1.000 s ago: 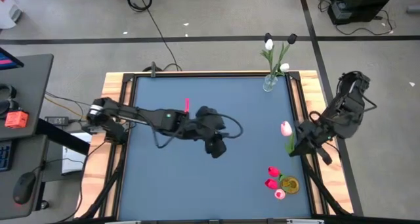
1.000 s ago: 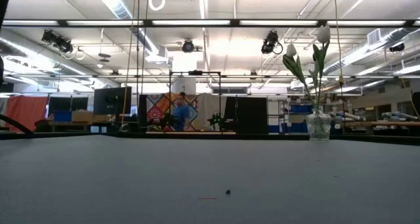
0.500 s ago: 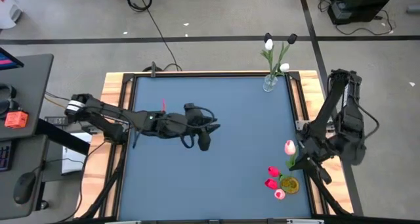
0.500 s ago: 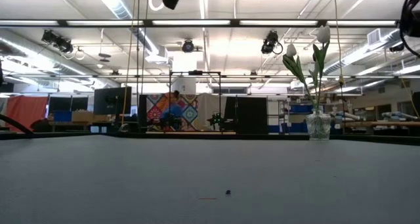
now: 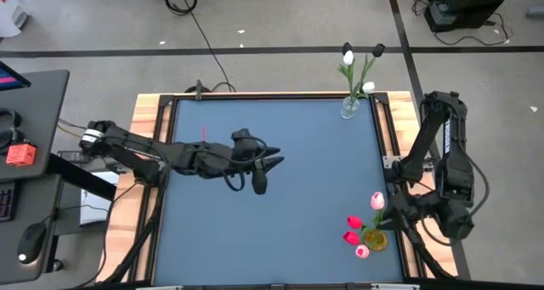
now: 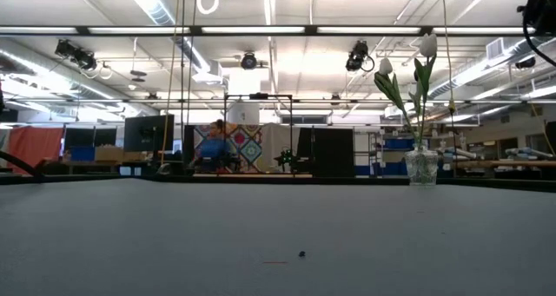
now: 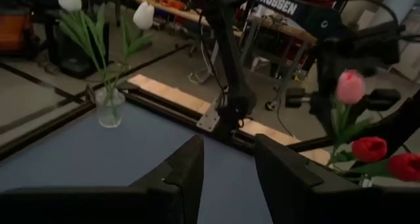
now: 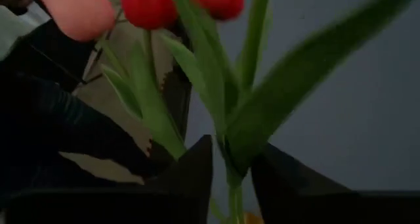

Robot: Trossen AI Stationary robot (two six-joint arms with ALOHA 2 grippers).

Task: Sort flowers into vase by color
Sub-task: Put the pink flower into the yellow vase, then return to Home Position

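Observation:
A clear vase [image 5: 349,108] at the table's far right holds white tulips [image 5: 348,59] and two black ones [image 5: 377,49]; it also shows in the low view [image 6: 421,167]. A small yellowish vase [image 5: 375,238] near the right front holds red and pink flowers [image 5: 353,237]. A pink tulip [image 5: 376,201] stands over it, its stem [image 8: 233,184] between the parted fingers of my open right gripper [image 8: 233,178]. My left gripper [image 5: 260,173] hangs open above the table's middle, holding nothing. My right gripper has the pink tulip's stem [image 8: 233,192] between its parted fingers, below the leaves. The fingers slant down from the table's right side and lie across the stem. Whether a finger touches the stem or a leaf, I cannot tell. The tulip stands upright.
The blue tabletop [image 5: 272,230] has a raised black and wooden frame [image 5: 153,196] around it. A desk with gear [image 5: 25,154] stands off the left edge. A person [image 6: 213,144] moves in the room far behind the table.
My right gripper has swung toward the table's near edge and sunk, carrying the pink tulip from mid-right to above the yellowish vase. My left gripper has drawn back toward the left and far edges and tipped up to nearly level.

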